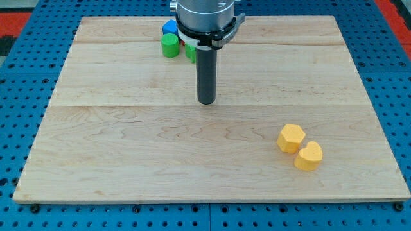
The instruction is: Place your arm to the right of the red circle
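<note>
My tip [206,101] rests on the wooden board [128,147] a little above its middle. The red circle shows only as a small red sliver [188,45] behind the rod's mount at the view's top; most of it is hidden. Beside it stand a green round block [169,45], a blue block [169,27] and a second green block [191,52], partly hidden by the arm. My tip is below and slightly right of this cluster, apart from it.
A yellow hexagon block [290,138] and a yellow heart-shaped block [309,156] sit touching at the view's lower right. The board lies on a blue perforated table [19,77].
</note>
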Robot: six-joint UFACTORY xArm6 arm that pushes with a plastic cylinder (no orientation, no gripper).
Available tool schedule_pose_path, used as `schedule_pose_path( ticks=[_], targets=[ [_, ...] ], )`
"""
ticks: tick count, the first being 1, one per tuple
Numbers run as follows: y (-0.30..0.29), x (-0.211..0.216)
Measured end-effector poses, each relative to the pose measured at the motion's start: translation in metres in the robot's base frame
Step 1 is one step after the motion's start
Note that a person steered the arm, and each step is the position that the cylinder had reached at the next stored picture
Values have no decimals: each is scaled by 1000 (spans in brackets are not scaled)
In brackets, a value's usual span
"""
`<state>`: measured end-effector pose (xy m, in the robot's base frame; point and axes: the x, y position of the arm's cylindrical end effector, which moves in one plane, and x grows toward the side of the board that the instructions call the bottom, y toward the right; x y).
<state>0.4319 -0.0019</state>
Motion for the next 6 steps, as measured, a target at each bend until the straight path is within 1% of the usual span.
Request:
schedule_pose_path(
  ticks=[1, 2, 3, 4, 5, 6],
  targets=[
    [0, -6],
    [-22, -33],
    [49, -89],
    [84, -192],
    [35, -227],
    [-8, -239]
  ],
)
